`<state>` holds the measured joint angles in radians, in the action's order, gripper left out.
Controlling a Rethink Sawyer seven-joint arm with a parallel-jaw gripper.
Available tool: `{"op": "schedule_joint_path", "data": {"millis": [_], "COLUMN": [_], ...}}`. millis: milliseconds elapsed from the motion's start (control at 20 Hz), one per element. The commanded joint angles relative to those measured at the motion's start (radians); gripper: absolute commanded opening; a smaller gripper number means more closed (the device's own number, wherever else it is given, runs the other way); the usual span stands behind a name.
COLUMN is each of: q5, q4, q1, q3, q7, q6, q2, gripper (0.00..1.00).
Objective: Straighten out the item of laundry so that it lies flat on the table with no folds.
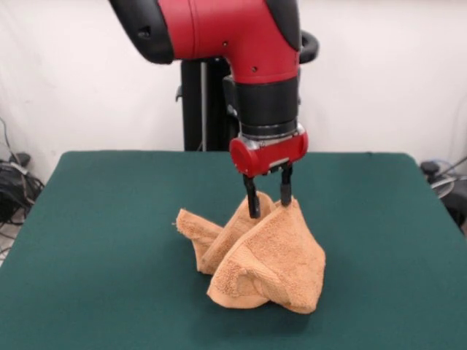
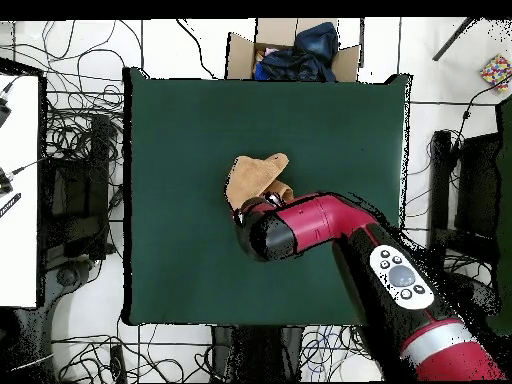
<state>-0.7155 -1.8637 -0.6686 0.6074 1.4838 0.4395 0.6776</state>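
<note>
Orange-tan terry towel (image 1: 266, 259) stands bunched in a peaked heap near the middle of the green felt table (image 1: 109, 219), its top fold at the open fingers of the Sawyer gripper (image 1: 268, 208), lower folds resting on the felt

towel (image 1: 266, 259) mid-table (image 1: 109, 240), gripper (image 1: 268, 198) atop

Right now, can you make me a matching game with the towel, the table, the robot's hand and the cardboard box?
Things:
1. towel
2. table
3. hand
4. cardboard box

Descriptions:
A. dark green and flat
B. open at the top of the cloth
C. orange-tan, bunched up in a peak
D. beyond the table's edge, with dark cloth inside

Pairs: 1-C, 2-A, 3-B, 4-D
</note>
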Motion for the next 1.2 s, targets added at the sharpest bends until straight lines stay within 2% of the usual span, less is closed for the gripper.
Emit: {"op": "schedule_joint_path", "data": {"millis": [50, 200, 650, 1200], "q5": [-0.108, -0.123, -0.14, -0.054], "q4": [0.099, 0.11, 0.081, -0.023], "q1": [0.01, -0.005, -0.037, -0.086], "q3": [-0.052, -0.044, -0.02, 0.045], "q7": [-0.073, -0.087, -0.097, -0.13], "q6": [0.031, 0.038, 0.057, 0.131], "q2": [-0.11, -0.133, -0.128, 0.005], "gripper": [1.0, 1.0, 1.0, 1.0]}}
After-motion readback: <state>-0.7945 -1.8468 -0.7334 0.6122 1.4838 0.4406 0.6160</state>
